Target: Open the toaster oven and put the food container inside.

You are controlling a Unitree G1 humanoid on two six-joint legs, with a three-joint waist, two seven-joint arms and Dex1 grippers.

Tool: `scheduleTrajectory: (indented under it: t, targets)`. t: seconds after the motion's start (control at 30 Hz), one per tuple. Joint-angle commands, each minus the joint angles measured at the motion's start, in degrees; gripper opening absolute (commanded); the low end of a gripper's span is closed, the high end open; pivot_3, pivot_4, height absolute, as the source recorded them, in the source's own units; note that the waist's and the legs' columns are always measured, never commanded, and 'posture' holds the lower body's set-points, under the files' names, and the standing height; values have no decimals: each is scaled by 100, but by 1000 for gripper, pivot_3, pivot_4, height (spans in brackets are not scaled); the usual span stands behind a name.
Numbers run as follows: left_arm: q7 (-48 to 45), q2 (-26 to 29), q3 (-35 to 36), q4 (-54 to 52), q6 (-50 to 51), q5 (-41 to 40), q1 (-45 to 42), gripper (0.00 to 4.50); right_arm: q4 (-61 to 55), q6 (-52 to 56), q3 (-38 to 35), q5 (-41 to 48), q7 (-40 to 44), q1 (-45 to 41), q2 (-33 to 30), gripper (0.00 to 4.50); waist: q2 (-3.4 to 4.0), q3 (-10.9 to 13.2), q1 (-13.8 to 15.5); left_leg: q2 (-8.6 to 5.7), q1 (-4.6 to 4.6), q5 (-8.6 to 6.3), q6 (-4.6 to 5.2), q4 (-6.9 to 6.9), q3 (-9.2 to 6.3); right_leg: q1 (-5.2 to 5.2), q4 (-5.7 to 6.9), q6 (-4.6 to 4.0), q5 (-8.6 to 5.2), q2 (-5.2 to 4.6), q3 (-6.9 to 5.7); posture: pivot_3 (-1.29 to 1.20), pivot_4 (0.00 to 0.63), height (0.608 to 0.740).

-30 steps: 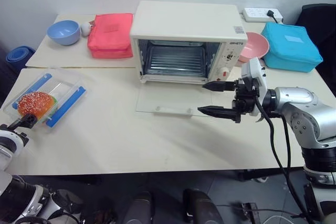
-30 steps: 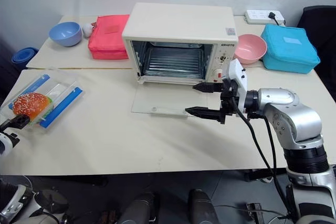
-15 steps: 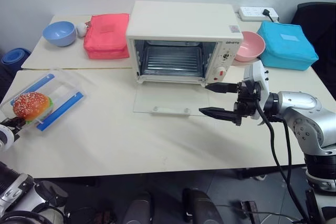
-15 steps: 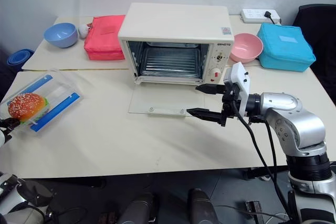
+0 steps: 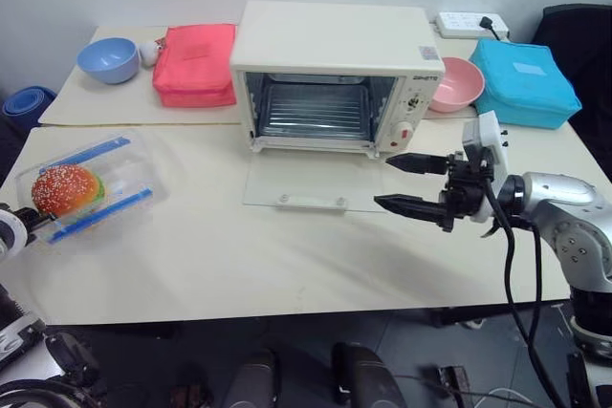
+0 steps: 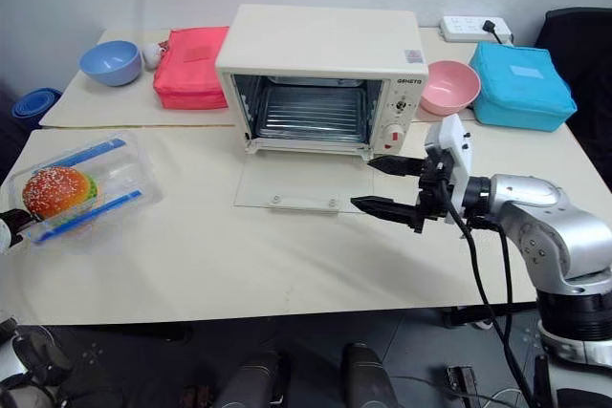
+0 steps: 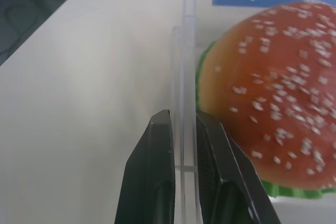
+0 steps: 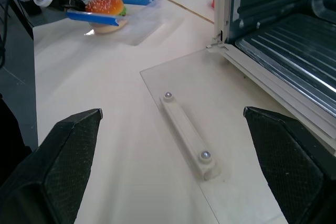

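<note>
Pinching the thin transparent end wall of the clear rectangular plastic food container (image 5: 88,190), the left gripper (image 7: 182,140) has its two black wedge-shaped fingers nearly together, one on each side of that wall, at the near left corner of the table (image 5: 220,255). The box sits tilted, its gripped end raised off the smooth cream tabletop, with blue plastic strips along both long sides. Inside lies a glossy orange-brown burger (image 7: 268,98) whose domed bun is dotted with pale sesame seeds, a frill of green lettuce showing under it.

At the middle of the table stands the large cream-white boxy toaster oven (image 5: 330,45), its flat glass door (image 5: 311,182) dropped fully down onto the tabletop. A cream bar handle (image 8: 187,136) with two small metal screws runs along the door's outer edge. The ribbed metal wire rack (image 5: 316,112) gleams inside the cavity, and a red button sits on the control panel at the oven's right.

The right gripper (image 5: 411,184) hovers just beyond the door's right edge, its pointed black fingers spread wide and holding nothing.

On either side of the oven sit a soft pink zipped fabric bag (image 5: 199,64), a round blue bowl (image 5: 109,58), a pink bowl (image 5: 457,83), a blue fabric bag (image 5: 528,81) and a white power strip (image 5: 472,24).
</note>
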Motion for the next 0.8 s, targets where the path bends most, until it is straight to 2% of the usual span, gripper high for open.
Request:
scheduleTrajectory:
  t: [0.03, 0.23, 0.37, 0.63, 0.8]
  targets:
    - [-690, 321, -466, -714, -83, -520, 53, 205, -118, -155, -248, -82, -68, 37, -165, 4500, -1, 0, 7, 0, -1, -4, 8, 1, 0, 0, 0, 0, 0, -1, 0, 0, 150, 740]
    - [-1455, 341, -1116, -1765, 374, -1471, -310, 205, 22, -262, -525, -141, -80, 320, -370, 4500, -2, 1, 9, -1, -6, -18, 31, 2, -1, 0, -6, -3, 1, -7, 1, 0, 150, 740]
    - [-1481, -96, -1753, -2153, 683, -1878, -891, 205, -23, -271, -724, -161, -212, 585, -357, 4500, -1, 1, 6, -1, -6, -19, 30, 1, 1, 0, -6, -3, 0, 0, 0, 0, 150, 740]
    - [-843, -1034, -3359, -1594, 181, -1420, -1833, 205, -268, -262, -986, -114, -466, 918, -311, 4500, -3, 2, 24, -1, -4, -6, 21, 12, 13, 0, 9, 0, 2, 15, 4, 0, 150, 740]
    - [-273, -1541, -3637, -1196, -90, -1036, -2239, 205, -456, -223, -1228, -59, -690, 1159, -280, 4500, -4, 2, 23, -2, -1, 7, 0, 12, 16, -1, 17, 0, 2, 18, 8, 0, 150, 740]
